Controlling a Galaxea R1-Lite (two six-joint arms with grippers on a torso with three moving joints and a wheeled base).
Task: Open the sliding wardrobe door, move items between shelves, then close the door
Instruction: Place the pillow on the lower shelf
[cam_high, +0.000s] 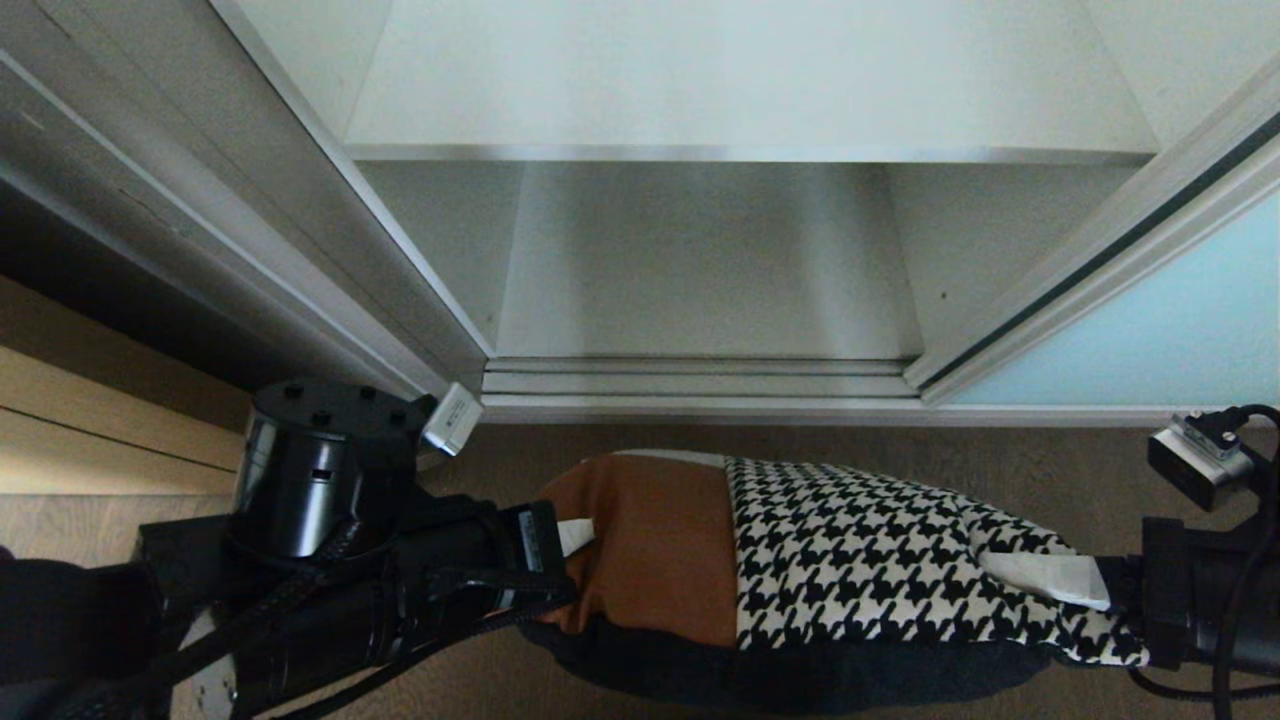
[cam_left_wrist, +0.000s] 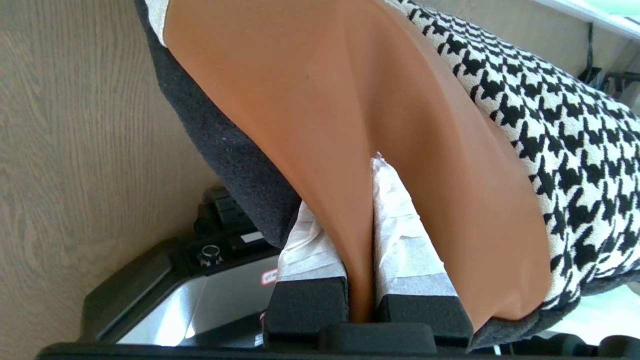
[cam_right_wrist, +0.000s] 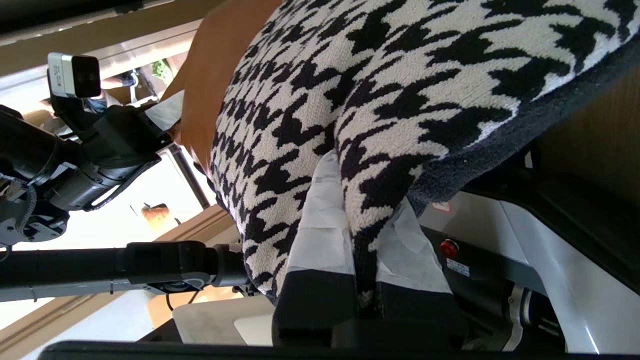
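**Two Grippers, One Cushion: Wardrobe Job Seen at Its Midpoint**

Two grippers are shown sharing a single load in front of an opened wardrobe. The cushion (cam_high: 800, 560) is held in the air above the wooden floor (cam_high: 1000, 460), just outside the wardrobe's bottom track. The left gripper (cam_left_wrist: 359, 235) is clamped on a fold of the rust-brown patch, its taped fingers (cam_left_wrist: 400, 240) pinched tight on the fabric. The right gripper (cam_right_wrist: 356, 235) is closed in the same way on the houndstooth end, a pleat of cloth being squeezed between its fingers (cam_right_wrist: 320, 230).

The sliding wardrobe door (cam_high: 1150, 340) is seen pushed aside to the right, its frosted aqua glass leaving the compartment exposed, so the first step can be counted as done. Inside, an upper shelf (cam_high: 750, 90) and the lower shelf (cam_high: 700, 270) beneath it are both visible, and nothing is seen resting on either.

The task is judged to be in its middle stage: the cushion is off the shelves and carried, but not yet set down. Which board is meant to receive it cannot be told from this view. What is left, by that reading, is the placing of the cushion on a shelf, the release of both grips, the withdrawal of the arms, and the sliding of the door back across the opening.
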